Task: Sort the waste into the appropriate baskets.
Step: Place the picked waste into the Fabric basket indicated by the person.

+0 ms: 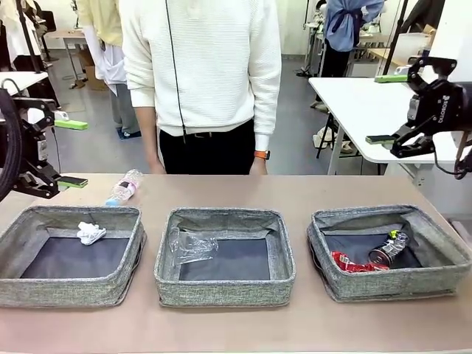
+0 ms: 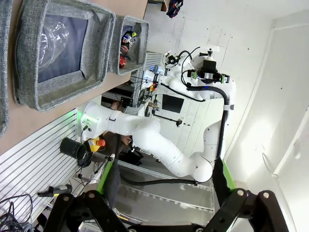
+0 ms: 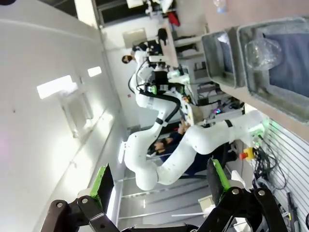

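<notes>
Both grippers raised at the frame edges, fingers spread, empty.
Left gripper [image 1: 70,153] cut off at frame's left; crumpled clear plastic bottle [image 1: 190,247] in the middle grey woven basket [image 1: 225,289] is hard to make out.

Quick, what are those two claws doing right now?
Left gripper: open, holding nothing.
Right gripper: open, holding nothing.

The front view looks across the table [image 1: 221,324] at the middle basket [image 1: 225,291], near. Both wrist views, rolled sideways, face each other, sharing that middle basket [image 2: 63,92] [image 3: 270,92].
</notes>
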Robot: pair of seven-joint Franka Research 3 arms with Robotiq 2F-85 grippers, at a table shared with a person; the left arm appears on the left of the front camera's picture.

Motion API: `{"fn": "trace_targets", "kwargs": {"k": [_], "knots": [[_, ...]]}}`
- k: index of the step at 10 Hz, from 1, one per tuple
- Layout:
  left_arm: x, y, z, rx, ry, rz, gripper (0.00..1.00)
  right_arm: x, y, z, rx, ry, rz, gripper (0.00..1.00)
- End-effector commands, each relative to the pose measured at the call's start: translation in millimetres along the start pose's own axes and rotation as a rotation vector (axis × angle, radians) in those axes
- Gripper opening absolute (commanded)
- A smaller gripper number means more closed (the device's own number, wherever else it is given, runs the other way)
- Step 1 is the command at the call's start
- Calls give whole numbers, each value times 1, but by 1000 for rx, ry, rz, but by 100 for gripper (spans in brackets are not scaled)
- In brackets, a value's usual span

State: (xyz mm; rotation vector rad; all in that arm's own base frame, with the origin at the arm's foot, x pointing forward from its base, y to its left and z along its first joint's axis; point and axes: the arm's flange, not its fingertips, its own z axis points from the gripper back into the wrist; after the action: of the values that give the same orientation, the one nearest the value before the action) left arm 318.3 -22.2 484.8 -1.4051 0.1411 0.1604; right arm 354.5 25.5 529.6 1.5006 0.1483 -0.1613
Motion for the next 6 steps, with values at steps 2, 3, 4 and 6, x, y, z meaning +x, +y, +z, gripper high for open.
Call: {"fn": "trace_targets", "kwargs": {"k": [2, 3, 4, 6], "knots": [[-2, -5, -2, -18, -2, 12, 100, 1, 3, 2, 22, -21, -19, 100], [-2, -5, -2, -18, -2, 12, 100, 1, 3, 2, 22, -21, -19, 100], [-2, -5, -2, -18, -2, 12, 100, 1, 3, 2, 22, -21, -19, 100], [-2, -5, -2, -18, -2, 12, 100, 1, 3, 2, 22, -21, -19, 100]]}}
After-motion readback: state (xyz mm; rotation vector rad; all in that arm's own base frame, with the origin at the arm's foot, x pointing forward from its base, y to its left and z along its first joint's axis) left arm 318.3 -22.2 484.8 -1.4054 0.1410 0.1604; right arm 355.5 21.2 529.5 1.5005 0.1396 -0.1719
